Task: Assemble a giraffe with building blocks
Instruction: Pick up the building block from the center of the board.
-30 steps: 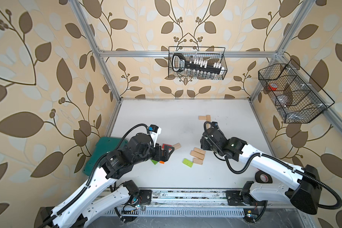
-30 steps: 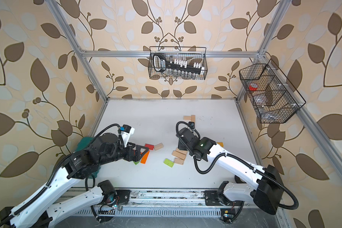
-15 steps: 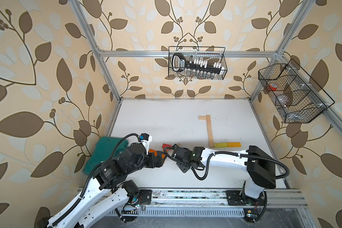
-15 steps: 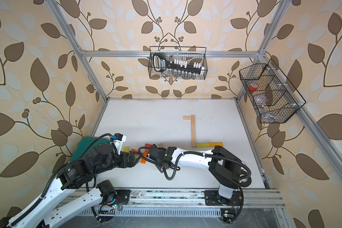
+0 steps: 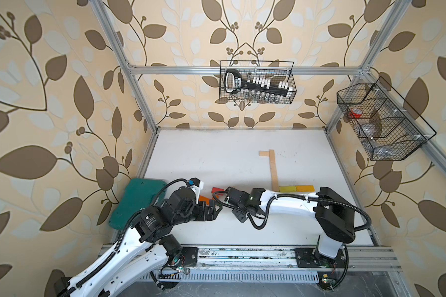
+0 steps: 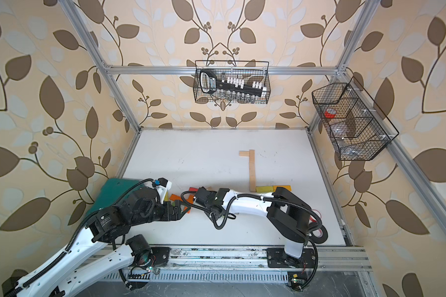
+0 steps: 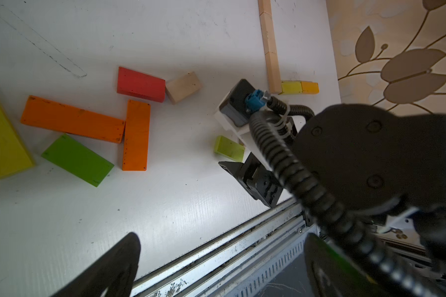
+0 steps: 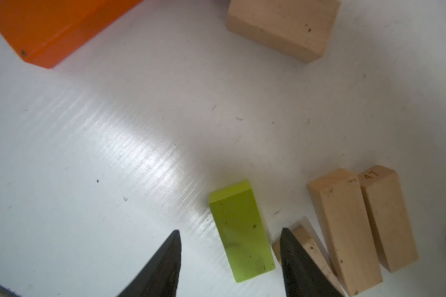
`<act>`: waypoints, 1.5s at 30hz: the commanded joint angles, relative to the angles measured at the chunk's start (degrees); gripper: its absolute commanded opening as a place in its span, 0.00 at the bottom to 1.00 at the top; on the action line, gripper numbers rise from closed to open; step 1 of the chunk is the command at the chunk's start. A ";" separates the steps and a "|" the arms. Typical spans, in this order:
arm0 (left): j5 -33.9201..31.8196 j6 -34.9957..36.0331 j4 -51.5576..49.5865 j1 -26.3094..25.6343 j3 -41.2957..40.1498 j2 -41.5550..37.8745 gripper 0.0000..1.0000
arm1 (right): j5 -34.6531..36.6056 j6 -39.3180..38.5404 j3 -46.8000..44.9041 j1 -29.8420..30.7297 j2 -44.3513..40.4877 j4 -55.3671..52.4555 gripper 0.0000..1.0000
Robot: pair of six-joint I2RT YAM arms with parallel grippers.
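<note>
Right tool (image 8: 229, 239) had swung across, its parted jaws either side of a lime green block (image 8: 242, 231); left tool (image 5: 213, 208) gaped empty

The left arm (image 5: 119, 259) and right arm (image 5: 289, 205) are built of white links and black joint housings (image 5: 335, 218). Black corrugated cables (image 7: 301, 180) are looped along them, fastened with white ties (image 7: 283, 120) and ended in a blue connector (image 7: 254, 100). The fingers (image 8: 301, 267) are black and tapered.
</note>
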 commanded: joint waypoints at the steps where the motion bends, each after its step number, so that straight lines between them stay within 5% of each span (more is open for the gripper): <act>1: 1.57 -0.10 2.55 -0.39 -0.41 0.27 0.99 | -1.69 -1.55 0.85 -0.70 1.08 -0.08 0.58; 20: 2.16 0.04 3.35 -0.37 -0.85 0.55 0.99 | -5.01 0.00 -1.93 -2.36 3.46 0.95 0.51; 36: 5.96 -0.25 6.68 -0.37 0.08 2.48 0.99 | -5.61 3.00 -4.27 -2.47 -0.17 2.63 0.19; 45: 10.68 0.10 12.39 -0.37 1.91 -0.12 0.99 | -5.89 5.38 -5.04 -4.56 -9.38 3.53 0.12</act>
